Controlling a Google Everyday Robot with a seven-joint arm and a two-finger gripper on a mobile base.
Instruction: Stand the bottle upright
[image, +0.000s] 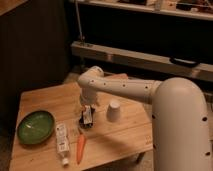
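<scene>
The bottle is small and clear with a white label. It lies on its side on the wooden table, near the front edge, with its pale cap pointing toward the front. The gripper hangs down from the white arm over the middle of the table. It is behind and to the right of the bottle and apart from it. It is above the bare table.
An orange carrot lies right of the bottle, parallel to it. A green plate sits at the left. A white upside-down cup stands right of the gripper. The arm's large white body fills the right side.
</scene>
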